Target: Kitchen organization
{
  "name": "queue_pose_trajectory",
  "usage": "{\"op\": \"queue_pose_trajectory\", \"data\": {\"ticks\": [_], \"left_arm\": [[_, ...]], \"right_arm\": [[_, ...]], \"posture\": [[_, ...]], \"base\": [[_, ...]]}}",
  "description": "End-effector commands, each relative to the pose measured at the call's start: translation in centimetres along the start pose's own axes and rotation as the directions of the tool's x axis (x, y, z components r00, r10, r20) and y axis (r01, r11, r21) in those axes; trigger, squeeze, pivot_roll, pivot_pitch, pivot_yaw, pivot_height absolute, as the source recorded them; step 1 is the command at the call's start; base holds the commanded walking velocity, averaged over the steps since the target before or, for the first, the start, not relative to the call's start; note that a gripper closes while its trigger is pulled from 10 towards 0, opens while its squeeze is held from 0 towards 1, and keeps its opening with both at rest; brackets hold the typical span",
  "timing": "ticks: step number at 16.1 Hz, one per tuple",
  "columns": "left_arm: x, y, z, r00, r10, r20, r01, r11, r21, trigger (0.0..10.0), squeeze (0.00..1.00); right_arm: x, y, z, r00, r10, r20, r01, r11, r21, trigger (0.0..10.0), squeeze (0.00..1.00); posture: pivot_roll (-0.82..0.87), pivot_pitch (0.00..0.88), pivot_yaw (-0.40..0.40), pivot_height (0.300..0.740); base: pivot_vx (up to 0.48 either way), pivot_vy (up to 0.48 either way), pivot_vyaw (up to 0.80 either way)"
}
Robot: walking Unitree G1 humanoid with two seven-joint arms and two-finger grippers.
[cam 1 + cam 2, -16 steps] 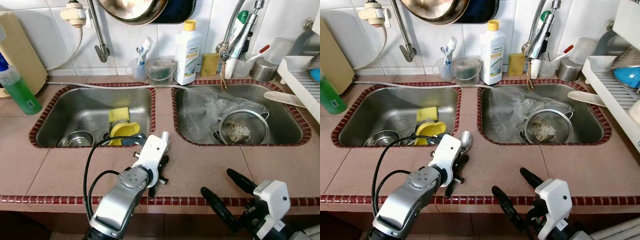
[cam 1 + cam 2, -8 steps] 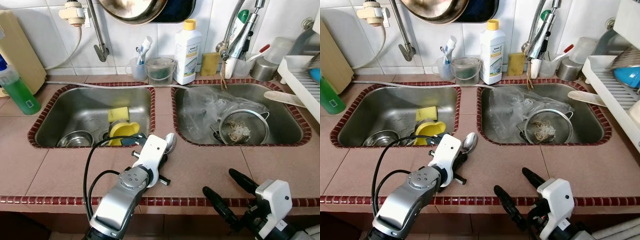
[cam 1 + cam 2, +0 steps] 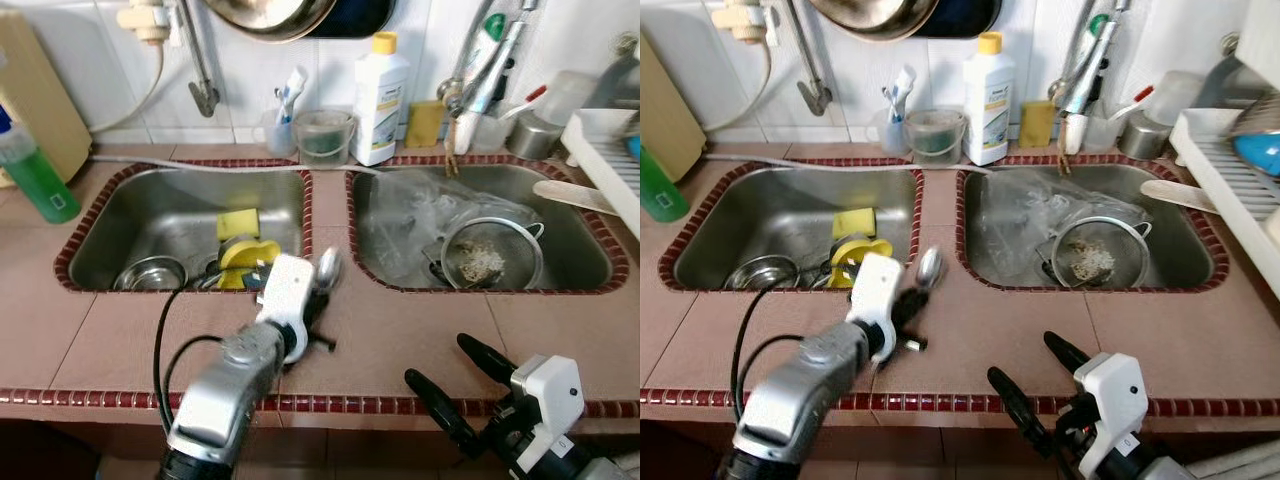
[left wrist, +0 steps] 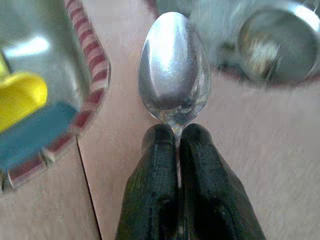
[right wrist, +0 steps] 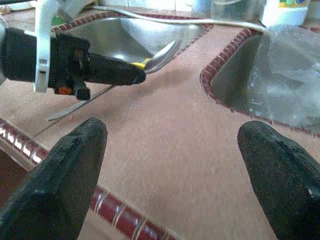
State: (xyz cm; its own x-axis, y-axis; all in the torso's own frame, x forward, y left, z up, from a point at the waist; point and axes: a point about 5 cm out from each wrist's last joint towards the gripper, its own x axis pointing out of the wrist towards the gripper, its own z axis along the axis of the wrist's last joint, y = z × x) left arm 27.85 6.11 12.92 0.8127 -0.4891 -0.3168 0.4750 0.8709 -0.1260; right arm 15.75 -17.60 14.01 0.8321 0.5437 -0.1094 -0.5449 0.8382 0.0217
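Steel spoon (image 4: 174,70) pinched at the neck by our L gripper (image 4: 176,137), fingers closed tight on the handle, bowl pointing fwd. We hold it above the tiled counter (image 3: 420,330), over the strip betw. the two sinks. R gripper (image 5: 175,165) hangs low at the counter's front edge, fingers spread wide, holding nothing.

Step in hand (our reading): carry the spoon to where it belongs, prob. the rack (image 3: 1230,175) at far R or one of the sinks; we can't tell which. To do it well: keep the grip firm at the neck, since the hold is narrow and the spoon could pivot; keep the bowl level; lift clear of the red tile rim before crossing.

Around:
- L sink (image 3: 150,215): yellow sponge (image 3: 237,224), yellow item (image 3: 248,258), small steel bowl (image 3: 150,274).
- R sink (image 3: 585,255): clear plastic bag (image 3: 420,215), strainer (image 3: 490,255) w/ scraps.
- Back ledge: white bottle (image 3: 381,98), cups, toothbrushes; green bottle (image 3: 35,175) at far L.
- The held spoon's handle sticks out under the L arm.

In the way: faucet (image 3: 485,70) and a wooden spatula (image 3: 575,197) lie along any route to the rack; the R arm sits near the front edge and should hold off.
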Motion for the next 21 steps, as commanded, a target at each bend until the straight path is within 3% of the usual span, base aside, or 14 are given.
{"op": "queue_pose_trajectory", "data": {"ticks": [1,7,10,11,21], "left_arm": [[-0.2,-0.3,1.7,0.996,-0.043,0.079,0.044,0.999,-0.006,0.0,0.0],[-0.7,-1.2,3.4,0.968,-0.17,0.182,0.177,0.984,-0.018,0.0,0.0],[-0.5,-0.8,3.3,0.969,-0.165,0.181,0.167,0.986,0.008,0.1,0.0],[-0.3,-0.1,3.0,0.976,-0.139,0.167,0.139,0.99,0.01,10.0,0.0],[0.8,2.9,3.7,0.982,-0.051,0.182,0.043,0.998,0.049,10.0,0.0]], "right_arm": [[0.0,0.0,0.2,1.0,-0.003,0.004,0.003,1.0,-0.003,10.0,0.0],[0.3,-0.2,0.4,1.0,0.001,0.012,-0.001,1.0,-0.013,10.0,0.0],[0.7,-0.5,1.1,0.998,-0.01,0.062,0.011,1.0,-0.008,10.0,0.0],[0.8,-0.6,1.3,0.998,-0.012,0.069,0.013,1.0,-0.009,10.0,0.0],[1.8,-1.0,2.8,0.989,0.001,0.147,-0.003,1.0,0.011,10.0,0.0]], "posture": [[-0.2,0.06,0.039,0.74],[-0.2,0.049,0.037,0.74],[-0.2,0.042,0.037,0.74],[-0.2,0.041,0.037,0.74],[-0.19,0.015,0.036,0.74]], "base": [[0.0,0.0,0.0],[0.0,0.0,0.0],[0.0,0.0,0.0],[0.0,0.0,0.0],[0.0,0.0,0.0]]}}
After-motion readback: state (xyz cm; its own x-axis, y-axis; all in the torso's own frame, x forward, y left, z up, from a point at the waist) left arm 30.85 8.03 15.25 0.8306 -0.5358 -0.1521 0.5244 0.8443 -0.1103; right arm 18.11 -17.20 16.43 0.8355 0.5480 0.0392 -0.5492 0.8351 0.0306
